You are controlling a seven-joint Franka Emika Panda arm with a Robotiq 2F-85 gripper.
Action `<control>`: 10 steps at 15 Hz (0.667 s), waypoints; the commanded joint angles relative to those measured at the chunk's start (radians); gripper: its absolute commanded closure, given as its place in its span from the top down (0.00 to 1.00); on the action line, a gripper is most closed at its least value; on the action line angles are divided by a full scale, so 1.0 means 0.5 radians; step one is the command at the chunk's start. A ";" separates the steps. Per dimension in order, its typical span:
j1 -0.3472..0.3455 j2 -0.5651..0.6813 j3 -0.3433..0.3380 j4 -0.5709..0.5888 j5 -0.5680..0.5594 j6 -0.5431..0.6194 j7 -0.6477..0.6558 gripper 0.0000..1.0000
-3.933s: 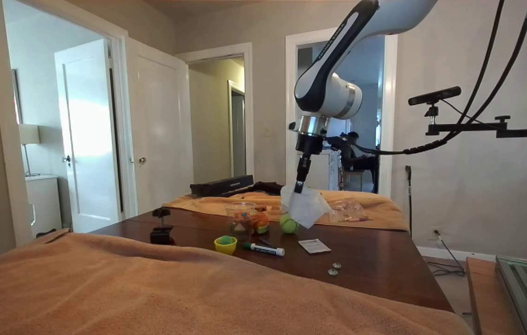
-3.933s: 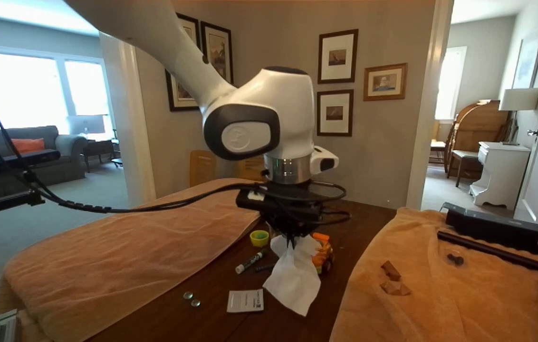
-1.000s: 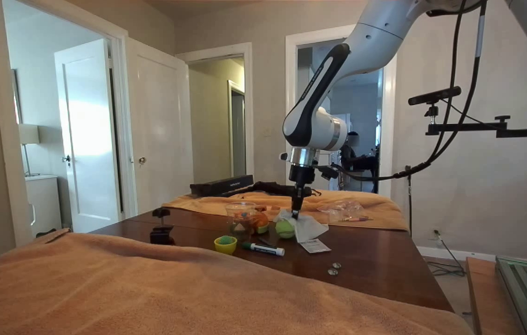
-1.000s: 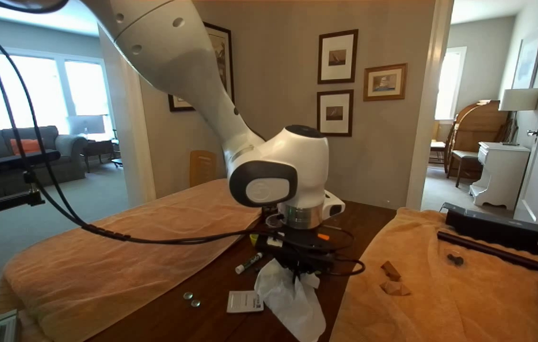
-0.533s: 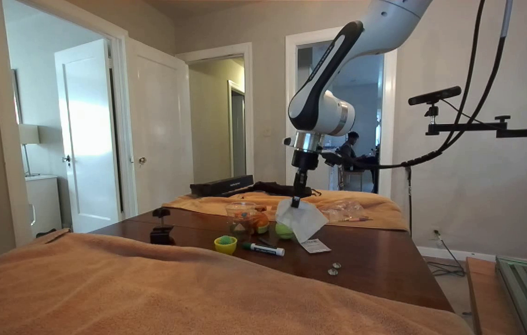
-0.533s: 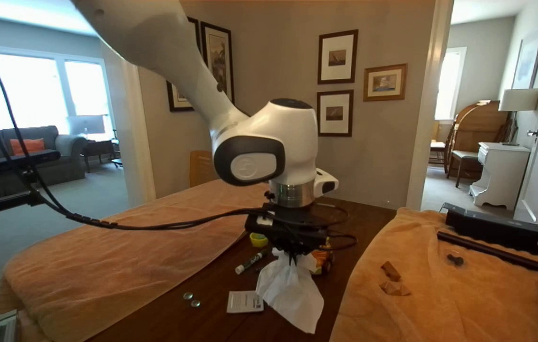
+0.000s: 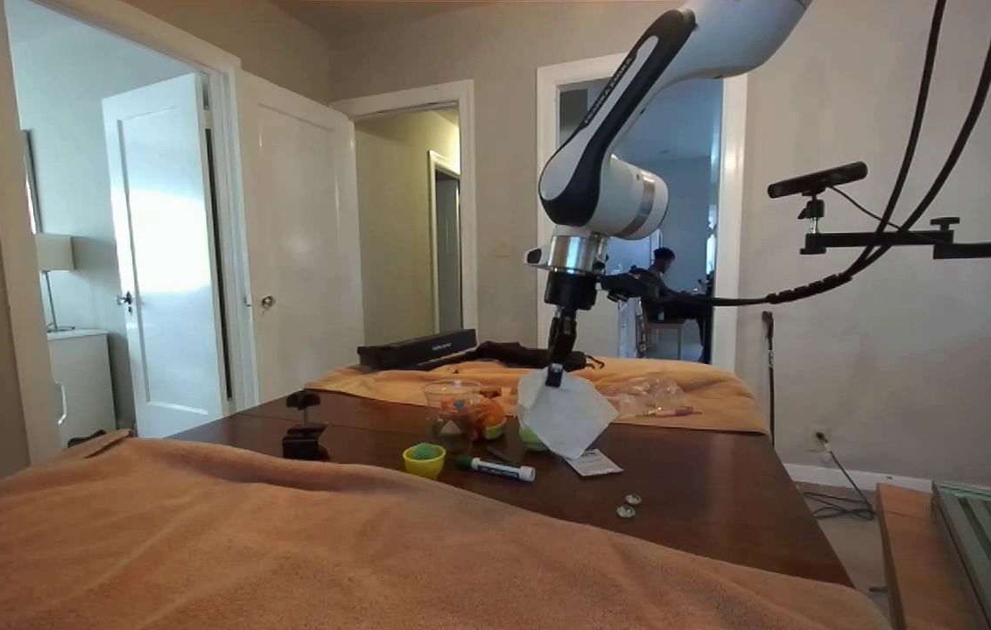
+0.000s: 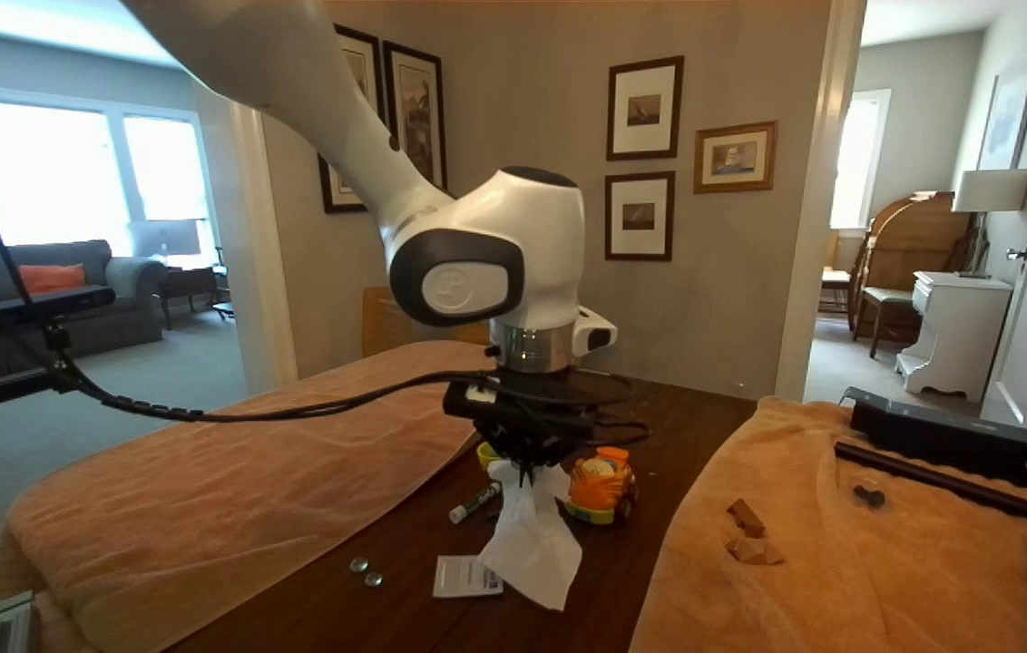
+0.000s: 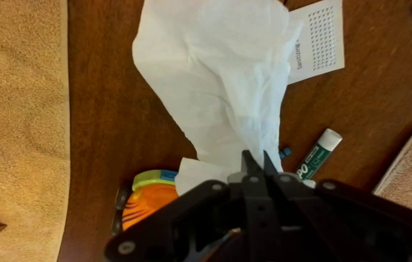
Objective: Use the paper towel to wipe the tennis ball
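My gripper (image 7: 554,378) is shut on the white crumpled paper towel (image 7: 567,416), which hangs below the fingertips over the table. In the other views the gripper (image 8: 526,476) (image 9: 254,153) pinches the towel (image 8: 533,544) (image 9: 209,80) near one end, and the rest fans out. The tennis ball (image 7: 533,439) shows only as a yellow-green sliver at the towel's lower left edge in an exterior view. The towel covers most of it there; I cannot tell whether they touch. The ball is hidden in the wrist view and in the exterior view with the framed pictures.
An orange toy (image 8: 602,490) and a clear cup (image 7: 452,411) stand close by. A marker (image 7: 500,470), a white packet (image 7: 593,462), a yellow cup (image 7: 424,460) and glass beads (image 7: 627,507) lie around. Orange towels (image 8: 749,580) cover the table's sides.
The gripper came down by the ball about a second ago and has risen with the towel since. It has shifted away from the orange toy. The ball sits slightly nearer one camera than before.
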 commanded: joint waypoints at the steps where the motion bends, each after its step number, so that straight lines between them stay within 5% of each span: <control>1: 0.032 -0.040 0.001 -0.034 0.060 -0.021 -0.108 0.00; 10: 0.016 0.261 0.009 0.102 0.023 0.222 -0.161 0.00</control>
